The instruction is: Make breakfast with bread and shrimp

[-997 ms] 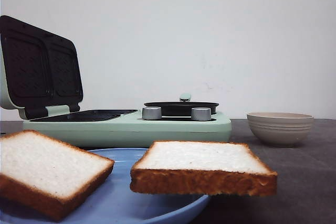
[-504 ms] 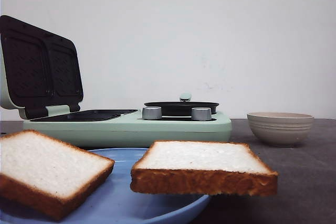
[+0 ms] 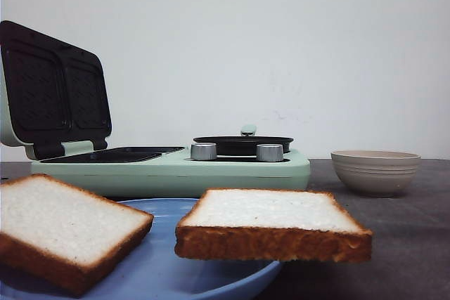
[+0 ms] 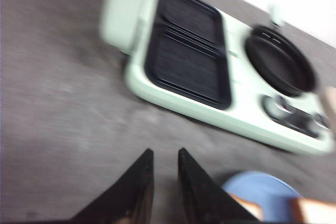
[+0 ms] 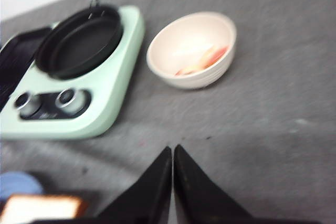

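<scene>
A mint-green breakfast maker (image 3: 176,168) sat on the grey table (image 5: 273,129) with its lid (image 3: 53,89) raised and a black pan (image 3: 242,145) on its right half, and a blue plate (image 3: 176,265) in front of it carried the two slices of bread (image 3: 271,224), the right one overhanging the rim. A beige bowl (image 5: 193,50) beside the maker held the pinkish shrimp (image 5: 202,60). The left gripper (image 4: 164,161) hung over bare table with its fingers slightly apart and empty, while the right gripper (image 5: 172,156) had its tips pressed together, holding nothing.

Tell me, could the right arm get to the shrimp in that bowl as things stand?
Probably yes. The shrimp lie uncovered in the open bowl, which stands alone on the table beside the green cooker. Nothing lies between it and the right gripper, whose fingers are together and empty.
</scene>
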Controlling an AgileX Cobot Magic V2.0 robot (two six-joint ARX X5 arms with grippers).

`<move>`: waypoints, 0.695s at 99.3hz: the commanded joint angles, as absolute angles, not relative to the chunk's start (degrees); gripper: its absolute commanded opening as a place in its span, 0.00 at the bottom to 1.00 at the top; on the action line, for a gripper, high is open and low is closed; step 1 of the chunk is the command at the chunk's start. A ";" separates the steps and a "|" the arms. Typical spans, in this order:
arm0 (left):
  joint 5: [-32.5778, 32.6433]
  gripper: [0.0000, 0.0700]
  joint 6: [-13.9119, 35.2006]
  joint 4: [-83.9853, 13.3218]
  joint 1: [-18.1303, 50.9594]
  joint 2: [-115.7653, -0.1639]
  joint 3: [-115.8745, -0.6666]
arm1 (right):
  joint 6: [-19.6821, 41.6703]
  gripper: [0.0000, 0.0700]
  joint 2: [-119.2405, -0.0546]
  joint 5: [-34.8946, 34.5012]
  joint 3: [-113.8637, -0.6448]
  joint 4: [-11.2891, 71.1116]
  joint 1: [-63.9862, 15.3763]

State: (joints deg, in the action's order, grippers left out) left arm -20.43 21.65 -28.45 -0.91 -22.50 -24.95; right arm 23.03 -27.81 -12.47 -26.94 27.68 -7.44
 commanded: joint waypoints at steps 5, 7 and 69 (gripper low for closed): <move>-25.26 0.00 21.71 -30.70 -0.99 -27.07 -28.23 | 23.62 0.00 -31.27 -16.29 -29.61 29.26 -7.49; -25.93 0.01 21.71 -31.31 -0.99 -27.90 -28.71 | 23.49 0.00 -31.86 -17.02 -29.91 29.65 -7.49; -35.99 0.01 18.26 -42.39 1.69 -42.74 -30.26 | 18.59 0.00 -35.83 -24.40 -30.46 36.14 -7.49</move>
State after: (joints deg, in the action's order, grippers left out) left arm -35.81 18.76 -42.30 1.19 -42.02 -29.41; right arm 19.81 -35.66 -24.27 -29.65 36.18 -7.44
